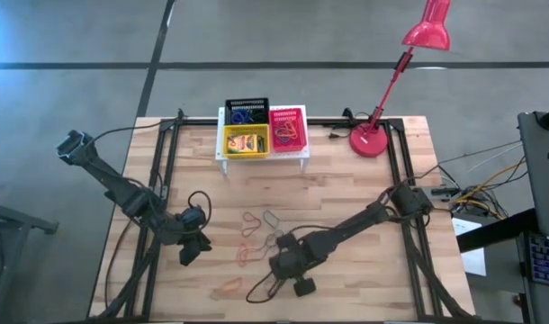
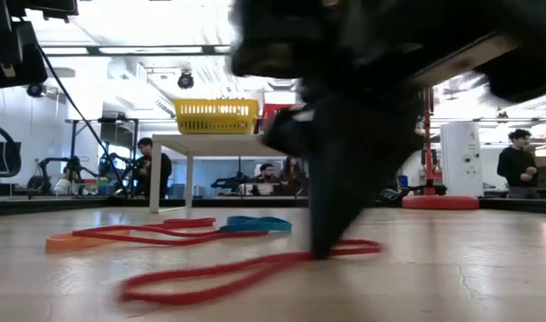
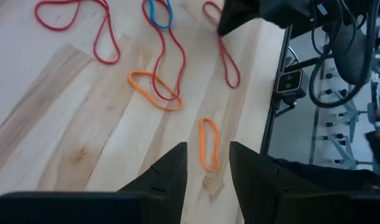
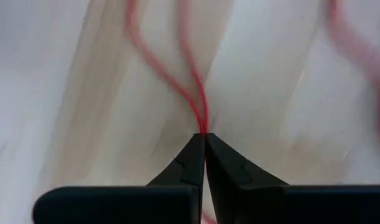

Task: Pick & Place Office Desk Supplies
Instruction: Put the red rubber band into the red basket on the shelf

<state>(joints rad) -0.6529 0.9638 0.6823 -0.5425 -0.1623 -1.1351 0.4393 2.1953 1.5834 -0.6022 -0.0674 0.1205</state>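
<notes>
Several rubber bands lie loose on the middle of the wooden table: red point(image 1: 250, 220), orange point(image 1: 228, 288) and blue point(image 3: 159, 11) loops. My right gripper point(image 1: 283, 266) stands among them, pointing down and shut on a red band point(image 4: 191, 93). My left gripper point(image 1: 192, 252) is open above the table left of the bands, its fingers well above a small orange band point(image 3: 209, 143) without touching it. The black point(image 1: 247, 112), red point(image 1: 287, 129) and yellow point(image 1: 246, 140) mesh baskets sit on the white stand point(image 1: 222, 153) at the far edge; bands lie in the black and red ones. My right gripper pinches the red band between its two fingertips point(image 4: 193, 149), where the two strands of the loop run together point(image 4: 202, 127). The fingers come from above, pointing down at the table point(image 2: 331, 241). The rest of the loop point(image 2: 246, 268) lies slack on the wood.
A red desk lamp point(image 1: 373, 139) stands at the far right of the table, its shade point(image 1: 427, 31) reaching beyond the edge. Dark frame rails point(image 1: 162, 171) run along both sides of the table. People show in the room behind point(image 2: 516, 165).
</notes>
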